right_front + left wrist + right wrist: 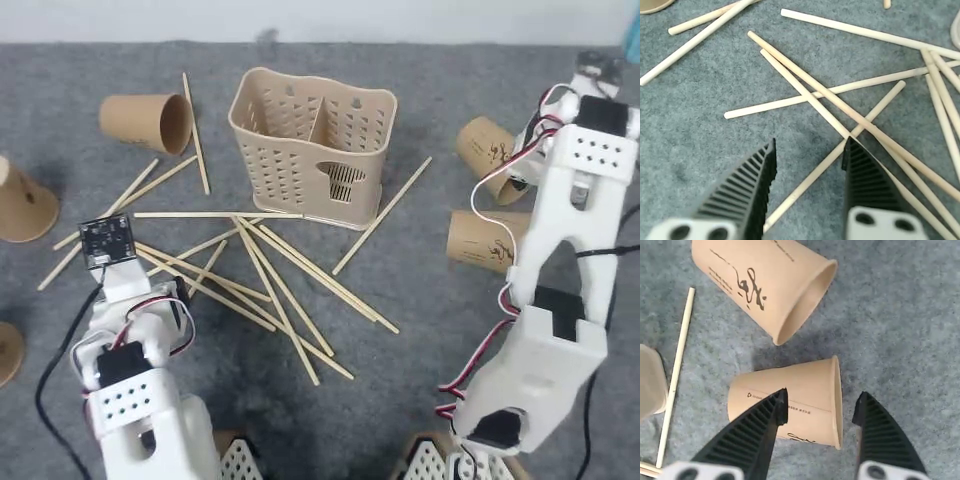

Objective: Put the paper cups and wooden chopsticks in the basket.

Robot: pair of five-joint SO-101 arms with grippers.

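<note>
Grey fuzzy felt-like counter (pixel 410 400) spans nearly whole high view; surface mottled and fibrous up close in both wrist views. Pale whitish strip (pixel 300 18) runs along far edge beyond counter, wall or floor unclear. Small teal patch (pixel 634 40) at far right corner. Light soft, even; shadows faint.

The right gripper (pixel 822 396) hangs with jaws spread above a cup (pixel 805 382) lying on its side on the grey mat (pixel 900 315). A second cup (pixel 765 285) lies near it, and a chopstick (pixel 677 365) lies beside them.
</note>
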